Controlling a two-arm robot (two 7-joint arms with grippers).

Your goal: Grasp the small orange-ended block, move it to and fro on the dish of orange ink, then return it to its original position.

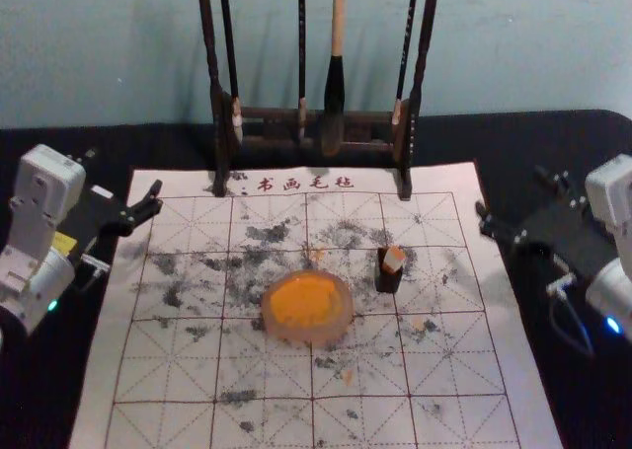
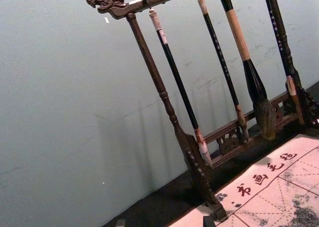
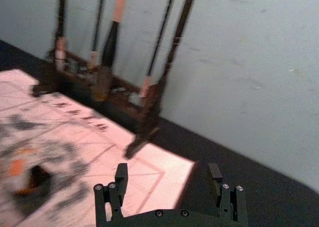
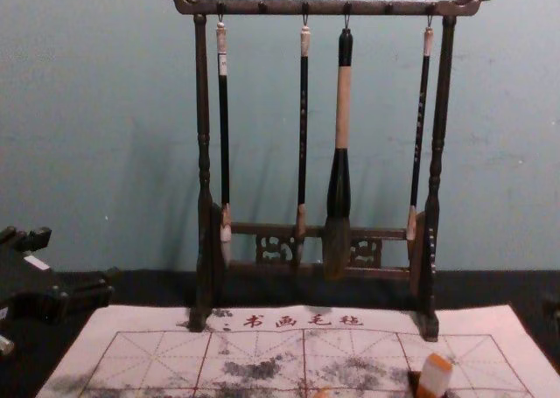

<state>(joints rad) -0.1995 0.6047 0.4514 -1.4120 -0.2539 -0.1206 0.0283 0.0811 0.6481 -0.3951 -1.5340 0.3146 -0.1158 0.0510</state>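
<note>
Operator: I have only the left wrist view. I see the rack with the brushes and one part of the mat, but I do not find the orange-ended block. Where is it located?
Observer: The block is over on the right part of the mat, just to the right of the ink dish.
Operator: Is it lying flat?
Observer: No, it is tilted, at the top of a small dark holder.
Operator: And which gripper is nearer to it?
Observer: The right gripper. It is by the mat's right edge, its fingers apart with nothing between them.
</note>
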